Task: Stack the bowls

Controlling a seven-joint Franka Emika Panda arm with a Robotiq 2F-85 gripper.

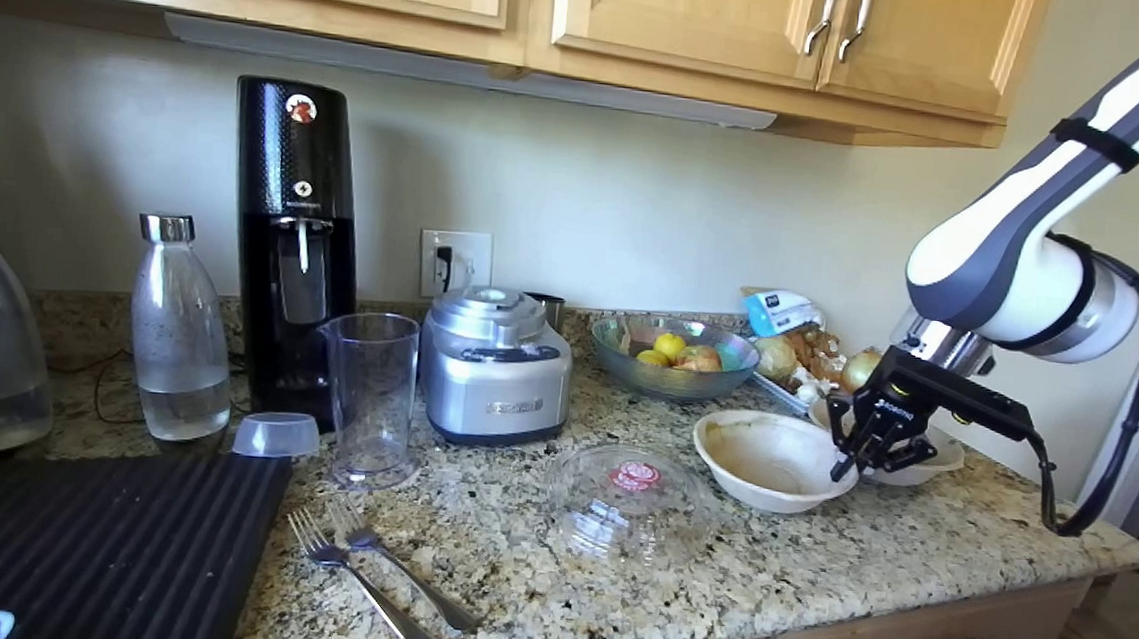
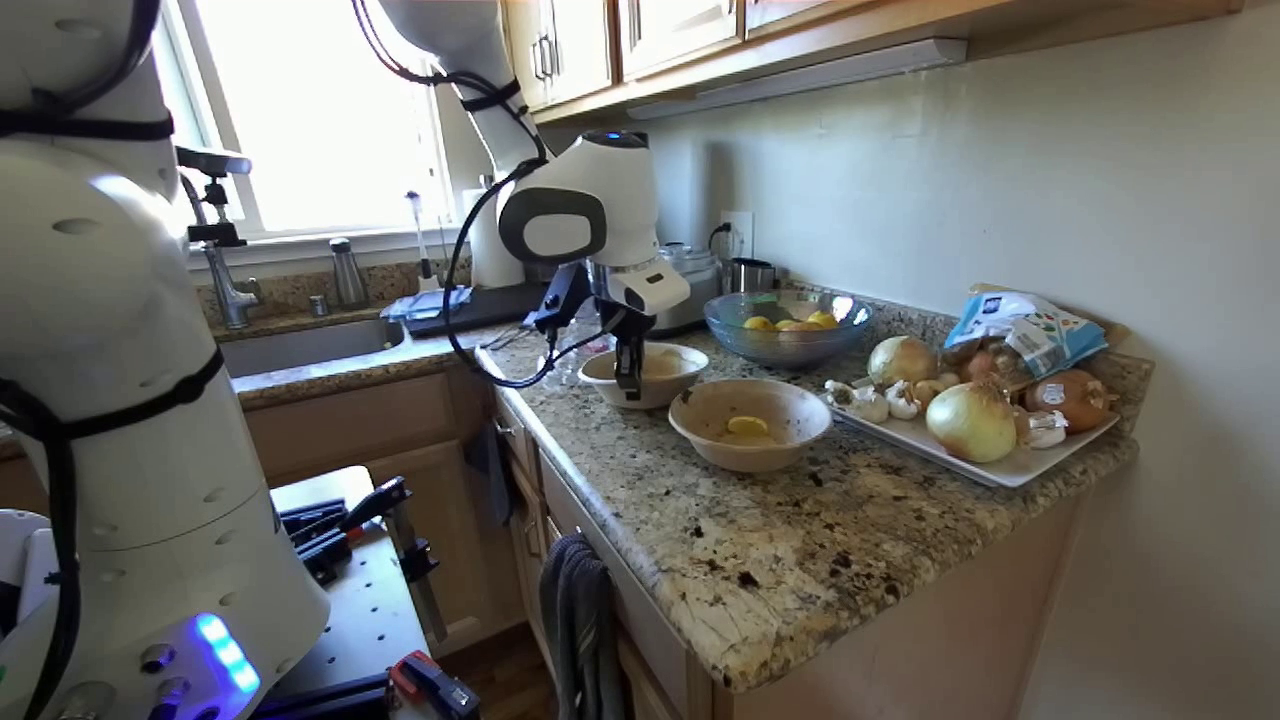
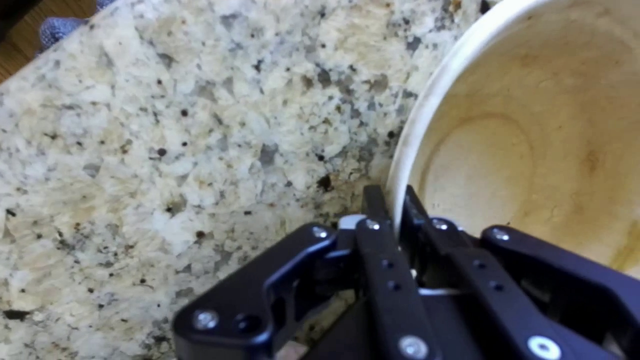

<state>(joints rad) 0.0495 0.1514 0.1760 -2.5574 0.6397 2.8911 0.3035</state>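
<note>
Speckled granite counter [image 2: 820, 540], our stack not yet made.
Our black metal fingers [image 3: 374, 202] pinch the rim of a shallow round cream bowl [image 1: 770, 464] near its round cream twin [image 2: 750, 458] holding a yellow wedge [image 2: 747, 427]; held by one edge, it may tilt, and the wedge could seat it crooked.

The wrist view's edge cuts off a bowl [image 3: 480, 170], and the tool [image 3: 393, 200] hides a bit of it. In an exterior view, the tool covers part of the other bowl [image 1: 925, 467]; letters [image 1: 513, 407] on the silver machine [image 1: 495, 375] are too blurry to read.
</note>
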